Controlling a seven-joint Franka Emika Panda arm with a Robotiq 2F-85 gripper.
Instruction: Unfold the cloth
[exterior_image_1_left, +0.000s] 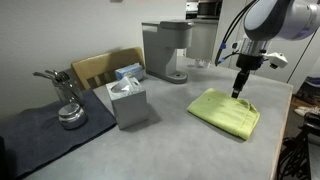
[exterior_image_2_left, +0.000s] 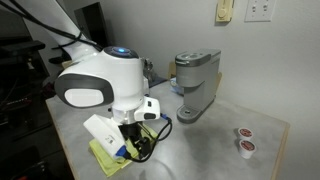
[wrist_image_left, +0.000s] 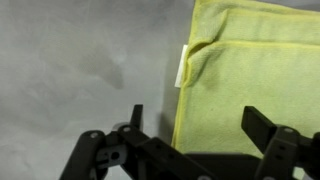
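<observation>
Lime-green fabric, the cloth (exterior_image_1_left: 225, 113), is seen lying folded in layers on the table (exterior_image_1_left: 170, 140) in front of the coffee machine (exterior_image_1_left: 165, 50), well apart from it, so the unfolding is judged not yet begun and every fold is left to be opened. The gripper (exterior_image_1_left: 238, 94) is held over the cloth with its jaws spread wide and nothing gripped. Nearer the coffee machine a grey tissue box (exterior_image_1_left: 128, 103) is found with white tissue pushed up from its slot, while two small pods (exterior_image_2_left: 243, 132) beside the machine are too small for their contents to be told.
</observation>
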